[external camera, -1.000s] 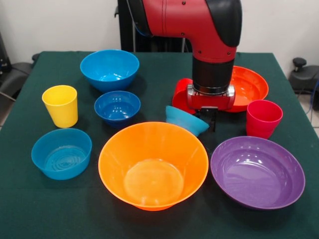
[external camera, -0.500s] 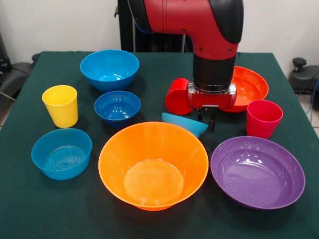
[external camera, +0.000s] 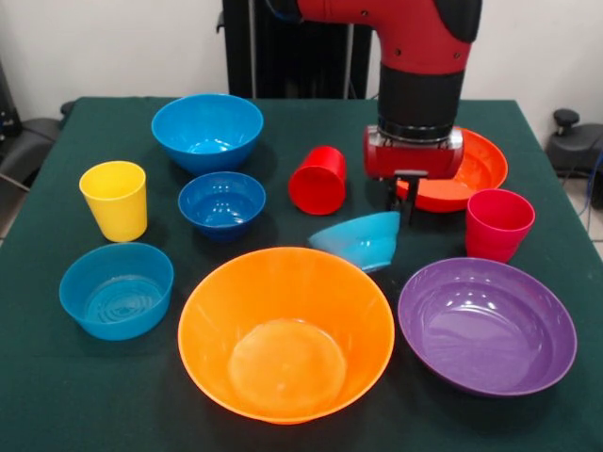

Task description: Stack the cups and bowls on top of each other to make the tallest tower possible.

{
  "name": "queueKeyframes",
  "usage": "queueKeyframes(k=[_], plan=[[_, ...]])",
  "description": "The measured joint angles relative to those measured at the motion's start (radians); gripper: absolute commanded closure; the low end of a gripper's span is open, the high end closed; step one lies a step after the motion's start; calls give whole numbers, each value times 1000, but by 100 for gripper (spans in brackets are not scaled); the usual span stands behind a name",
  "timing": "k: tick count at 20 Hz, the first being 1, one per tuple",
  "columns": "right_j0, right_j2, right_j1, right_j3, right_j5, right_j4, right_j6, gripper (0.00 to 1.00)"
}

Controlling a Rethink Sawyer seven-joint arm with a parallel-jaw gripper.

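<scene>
The red-and-black arm hangs vertically, its gripper (external camera: 411, 209) at the tilted small light-blue plastic bowl (external camera: 360, 239); whether its fingers are apart or closed on it is unclear.

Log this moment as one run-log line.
tool: state unclear, at small blue bowl | small blue bowl: tilted beside orange bowl | red cup: on side | tower: not started

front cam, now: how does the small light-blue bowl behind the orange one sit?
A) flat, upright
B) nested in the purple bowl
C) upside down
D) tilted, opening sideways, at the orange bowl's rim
D: the small light-blue bowl is tilted with its opening facing sideways, right at the far rim of the orange bowl; the purple bowl is empty, and the gripper hangs above and beside it; whether its fingers are apart or closed on the small light-blue bowl is unclear.
</scene>
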Motion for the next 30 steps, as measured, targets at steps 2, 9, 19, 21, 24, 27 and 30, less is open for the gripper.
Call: queueKeyframes(k=[2, 9, 19, 21, 24, 27, 30], plan=[[9, -5, -15, 5, 11, 3, 5, 100], [29, -14, -59, 17, 45, 10, 27, 100], [40, -38, -70, 17, 73, 10, 52, 100], [52, -50, -80, 16, 109, 10, 53, 100], [67, -60, -94, 8, 161, 10, 53, 100], [84, -69, -109, -9, 225, 10, 53, 100], [106, -76, -125, -39, 303, 10, 53, 100]])
